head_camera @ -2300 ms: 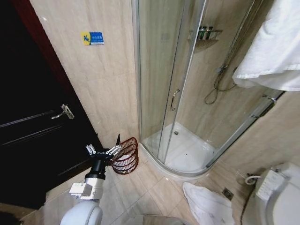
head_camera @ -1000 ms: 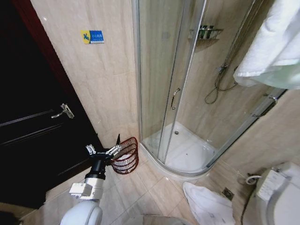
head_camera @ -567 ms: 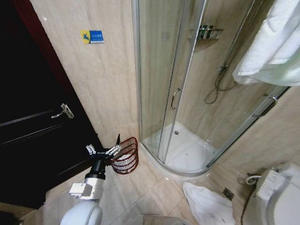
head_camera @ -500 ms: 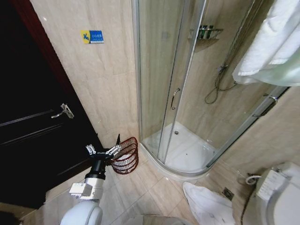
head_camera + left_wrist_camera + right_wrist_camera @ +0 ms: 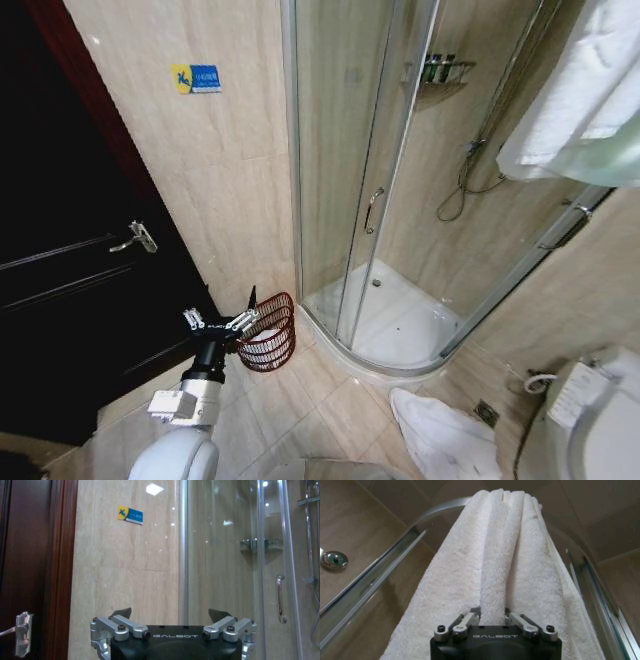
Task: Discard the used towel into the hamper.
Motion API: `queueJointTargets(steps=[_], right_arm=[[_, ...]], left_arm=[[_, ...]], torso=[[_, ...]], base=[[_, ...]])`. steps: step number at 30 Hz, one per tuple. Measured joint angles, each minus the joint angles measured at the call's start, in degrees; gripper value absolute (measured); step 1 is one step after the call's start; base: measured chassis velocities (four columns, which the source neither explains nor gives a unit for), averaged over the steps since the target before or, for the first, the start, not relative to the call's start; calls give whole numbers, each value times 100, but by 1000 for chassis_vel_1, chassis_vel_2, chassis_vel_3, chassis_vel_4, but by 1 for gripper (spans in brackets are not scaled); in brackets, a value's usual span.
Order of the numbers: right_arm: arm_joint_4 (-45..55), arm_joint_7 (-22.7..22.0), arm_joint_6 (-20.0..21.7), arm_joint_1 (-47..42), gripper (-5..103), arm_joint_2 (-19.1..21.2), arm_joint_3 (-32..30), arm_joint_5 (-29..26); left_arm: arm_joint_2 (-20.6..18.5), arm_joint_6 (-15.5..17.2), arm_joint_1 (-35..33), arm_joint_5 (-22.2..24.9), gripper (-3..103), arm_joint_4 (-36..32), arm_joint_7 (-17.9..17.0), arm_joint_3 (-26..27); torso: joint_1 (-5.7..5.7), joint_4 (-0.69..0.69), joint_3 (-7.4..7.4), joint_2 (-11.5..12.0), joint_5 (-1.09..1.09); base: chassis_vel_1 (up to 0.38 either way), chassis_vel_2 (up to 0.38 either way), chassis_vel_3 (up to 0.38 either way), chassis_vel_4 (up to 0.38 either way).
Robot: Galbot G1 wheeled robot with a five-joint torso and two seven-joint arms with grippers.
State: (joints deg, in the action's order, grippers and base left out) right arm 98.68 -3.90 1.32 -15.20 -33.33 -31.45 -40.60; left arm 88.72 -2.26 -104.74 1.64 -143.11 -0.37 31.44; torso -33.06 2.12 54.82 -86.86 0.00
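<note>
Towel (image 5: 505, 555) hangs bunched over the shower rail (image 5: 365, 581) at the upper right of the head frame, and our right gripper (image 5: 491, 615) has its fingers clamped on a fold of it; our left gripper (image 5: 222, 322) waits spread wide, low at the lower left, right beside the hamper (image 5: 270, 335) on the floor by the shower glass; we judge it best to lift the cloth clear of the rail before pulling, so that it does not snag.
</note>
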Motion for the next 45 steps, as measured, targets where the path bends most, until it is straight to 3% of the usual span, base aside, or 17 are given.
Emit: queueJointTargets(steps=[6,11,19,22,23,26,28,32,33,37,38,42,45], right_arm=[[40,33,-26,-75,5,69,-105,-61],[152,101,-162,-395,4,212,-346,-123],[332,304,-832,-1437,4,579,-1163,-46],[561,415,-1082,-2256,4,581,-1912,58],[561,415,-1082,-2256,4,581,-1912,58],[1011,479,-1138,-3503,4,274,-2761,197],[1113,487,-1137,-3791,4,157,-2926,242],[1501,523,-1180,-4804,4,-468,-3505,473],[1501,523,-1180,-4804,4,-468,-3505,473],[1783,623,-1338,-5621,4,-1224,-3717,762],[1783,623,-1338,-5621,4,-1224,-3717,762],[1944,733,-1600,-6291,4,-2183,-3684,1080],[1989,755,-1694,-6459,4,-2527,-3607,1208]], left_arm=[[0,0,0,0,100,0,0,0],[0,0,0,0,100,0,0,0],[-1,0,0,0,100,0,0,0],[0,0,0,0,100,0,0,0],[0,0,0,0,100,0,0,0],[1,0,0,0,100,0,0,0],[-1,0,0,0,100,0,0,0],[-1,0,0,0,100,0,0,0],[-1,0,0,0,100,0,0,0],[2,-1,0,0,100,0,-1,0],[2,-1,0,0,100,0,-1,0],[0,0,0,0,100,0,0,0],[0,0,0,0,100,0,0,0]], torso=[[0,0,0,0,0],[0,1,0,0,0],[0,-1,0,-1,0],[0,1,0,-1,-4],[0,1,0,-1,-4],[0,1,-1,-2,-3],[0,1,0,-2,2],[0,0,0,-2,2],[0,0,0,-2,2],[1,1,0,-2,0],[1,1,0,-2,0],[0,-1,0,-2,4],[0,-1,0,-2,0]], base=[[0,0,0,0],[0,0,0,0],[0,0,0,0],[0,0,0,0],[0,0,0,0],[0,0,0,0],[0,0,0,0],[0,0,0,0],[0,0,0,0],[0,0,0,0],[0,0,0,0],[0,0,0,0],[0,0,0,0]])
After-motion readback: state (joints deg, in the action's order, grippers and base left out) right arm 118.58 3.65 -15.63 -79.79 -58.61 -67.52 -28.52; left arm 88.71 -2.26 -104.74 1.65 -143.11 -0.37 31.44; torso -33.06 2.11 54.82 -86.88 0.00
